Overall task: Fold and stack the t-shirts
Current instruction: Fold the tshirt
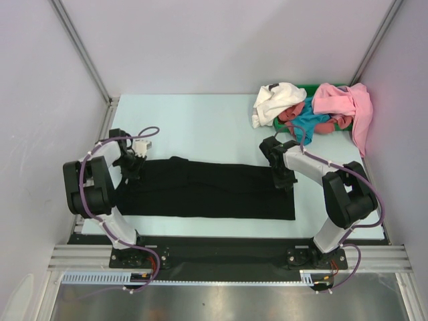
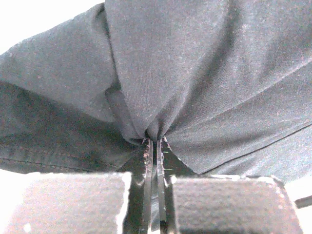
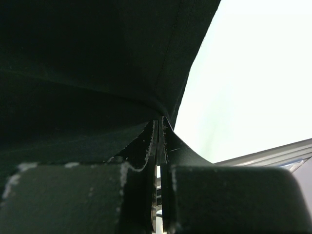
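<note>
The black t-shirt (image 1: 207, 190) lies as a long, flat band of matte knit cloth, folded lengthwise, its edges mostly straight and its far edge slightly humped near the middle. Up close the fabric shows a fine weave with faint lint, and a stitched hem runs along one fold.

The left gripper (image 2: 154, 141) sits at the left end of the black t-shirt. Its two dark, rough-edged fingers are pressed almost together with a bunch of the cloth pinched between them. The fabric gathers into radiating creases at the pinch point and fans out above the fingers.

The right gripper (image 3: 159, 122) is at the right end of the black t-shirt, near its far corner. Its fingers are likewise closed tight on a thin fold of the cloth, which drapes away to the left of the fingers in smooth dark sheets.

Beyond the right end of the black t-shirt, well apart from it, a soft crumpled heap holds the white shirt (image 1: 277, 100), the pink shirt (image 1: 344, 103), the teal shirt (image 1: 309, 120) and the red shirt (image 1: 291, 114), bunched in and over a green container (image 1: 309, 87).

Under the black t-shirt the table (image 1: 214, 127) is a smooth, pale mint surface.
</note>
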### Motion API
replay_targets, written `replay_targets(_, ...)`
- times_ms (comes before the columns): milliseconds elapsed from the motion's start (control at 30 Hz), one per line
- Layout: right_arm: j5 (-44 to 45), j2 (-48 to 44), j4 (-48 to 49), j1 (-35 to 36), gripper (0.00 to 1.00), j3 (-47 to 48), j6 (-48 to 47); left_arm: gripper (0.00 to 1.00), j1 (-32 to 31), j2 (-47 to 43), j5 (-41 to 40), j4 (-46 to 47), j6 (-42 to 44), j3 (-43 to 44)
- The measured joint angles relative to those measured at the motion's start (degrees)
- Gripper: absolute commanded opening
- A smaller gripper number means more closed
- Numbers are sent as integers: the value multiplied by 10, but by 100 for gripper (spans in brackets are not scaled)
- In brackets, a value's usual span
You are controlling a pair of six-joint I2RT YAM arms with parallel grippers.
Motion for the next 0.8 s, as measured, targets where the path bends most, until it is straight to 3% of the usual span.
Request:
replay_targets(333,12,0,0,0,0,0,2,1,16,-11,12,-60,13,40)
replay_targets(633,15,-1,-1,-1,0,0,2,14,29,-38,44,-121,64,76)
replay_targets(800,12,-8,-5,0,0,0,4,15,37,-54,38,-130,99,62)
